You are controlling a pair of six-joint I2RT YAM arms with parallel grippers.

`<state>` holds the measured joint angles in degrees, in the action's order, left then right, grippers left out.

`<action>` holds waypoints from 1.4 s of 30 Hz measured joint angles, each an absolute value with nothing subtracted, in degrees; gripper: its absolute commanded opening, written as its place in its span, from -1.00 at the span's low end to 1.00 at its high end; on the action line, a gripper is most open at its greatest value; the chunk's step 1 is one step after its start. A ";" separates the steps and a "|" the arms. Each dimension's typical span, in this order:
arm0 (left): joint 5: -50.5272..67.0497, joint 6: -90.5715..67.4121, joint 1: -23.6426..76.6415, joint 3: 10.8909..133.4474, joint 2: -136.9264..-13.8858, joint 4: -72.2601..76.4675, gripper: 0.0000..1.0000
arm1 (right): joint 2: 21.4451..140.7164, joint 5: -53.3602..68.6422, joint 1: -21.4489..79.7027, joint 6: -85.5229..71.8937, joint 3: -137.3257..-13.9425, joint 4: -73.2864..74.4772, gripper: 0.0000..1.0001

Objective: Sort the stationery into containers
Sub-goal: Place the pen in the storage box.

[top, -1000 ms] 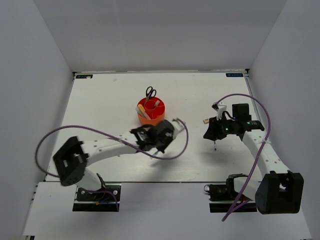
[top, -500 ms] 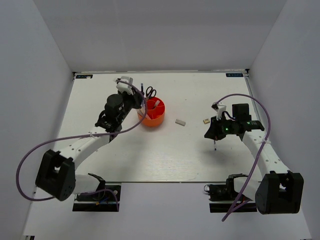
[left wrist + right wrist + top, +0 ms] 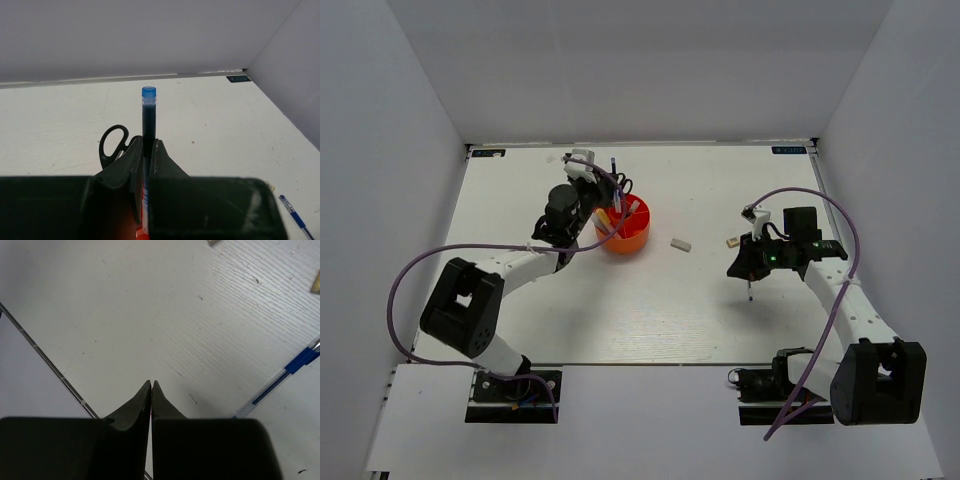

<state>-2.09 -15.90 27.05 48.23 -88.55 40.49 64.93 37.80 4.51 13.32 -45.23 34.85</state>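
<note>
At rear-left of the table (image 3: 510,210), item one: left gripper (image 3: 600,192), clamped on one blue-capped pen (image 3: 612,170). The pen is held upright with its cap up, probably so that it can drop end-first into a compartment. In the left wrist view the pen (image 3: 148,117) stands between the narrow fingers (image 3: 161,159), with an orange rim directly below.

- Orange desk organiser (image 3: 632,238): one, just beside the left gripper. It holds pale sticks, partly hidden by the arm, so their count cannot be told.
- Black-handled scissors (image 3: 623,185): one pair, handles up at the organiser's far side (image 3: 112,145).
- Eraser block (image 3: 681,243): one, loose, right of the organiser.
- Tan cube (image 3: 731,241): one, loose, further right.
- Blue pen (image 3: 280,382): one, flat on the table beside the right gripper (image 3: 151,389).
- Right gripper (image 3: 748,268): jaws pressed together, nothing evident between them. It hangs over the blue pen, likely staged for that pickup.
</note>
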 measured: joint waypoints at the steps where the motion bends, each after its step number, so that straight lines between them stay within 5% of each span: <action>1: -2.09 -15.70 27.07 48.23 -89.03 40.84 -0.99 | 65.01 37.89 4.51 13.45 -45.23 34.87 -0.90; 6: -2.11 -14.15 27.46 48.51 -91.92 41.63 -0.99 | 65.21 38.37 4.51 13.89 -45.23 34.92 -0.81; 10: -2.13 -12.56 28.38 48.64 -93.51 41.60 -0.99 | 65.56 38.72 4.51 13.91 -45.23 35.14 -0.18; 11: -2.13 -11.99 28.69 48.66 -93.71 41.52 -0.90 | 65.65 38.83 4.51 14.09 -45.23 35.16 0.17; 12: -2.13 -11.53 28.97 48.66 -93.78 41.50 -0.77 | 65.73 38.94 4.51 14.17 -45.23 35.27 0.23; 13: -2.17 -11.11 29.19 48.66 -93.80 41.50 -0.42 | 65.76 39.03 4.51 14.37 -45.23 35.35 0.28; 16: -2.35 -9.93 29.80 48.66 -93.78 41.56 0.01 | 65.80 39.00 4.51 14.59 -45.23 35.57 0.32; 19: -2.44 -9.39 30.13 48.64 -93.58 41.01 0.21 | 65.93 38.98 4.51 14.63 -45.23 35.59 0.32; 24: -2.44 -8.62 30.17 48.64 -91.15 38.54 0.21 | 66.11 38.94 4.51 15.05 -45.23 35.57 0.17; 28: -2.42 -7.92 30.17 48.69 -86.67 35.46 -0.50 | 66.17 39.20 4.58 17.12 -45.23 34.96 -0.26; 29: -2.28 -7.49 30.24 48.75 -85.06 34.09 -0.81 | 66.41 39.79 4.62 18.57 -45.23 34.37 -0.32; 32: -1.98 -7.14 30.87 48.84 -78.19 27.24 -0.84 | 68.42 42.57 4.75 23.29 -45.21 31.18 -0.35; 34: -0.97 -7.84 31.57 50.81 -72.31 17.45 0.00 | 71.77 44.51 5.32 27.94 -45.54 28.56 -0.05; 36: 0.51 -9.17 32.10 53.87 -66.87 6.33 0.45 | 77.80 45.21 6.39 32.88 -48.10 28.21 0.05; 42: 2.92 -13.65 32.60 53.47 -55.40 -21.96 0.76 | 96.82 40.29 11.77 42.24 -60.62 25.63 0.40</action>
<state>2.92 -13.65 32.60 53.47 -55.40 -21.96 96.82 40.29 11.77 42.24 -60.62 25.63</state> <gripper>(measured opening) 0.846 0.691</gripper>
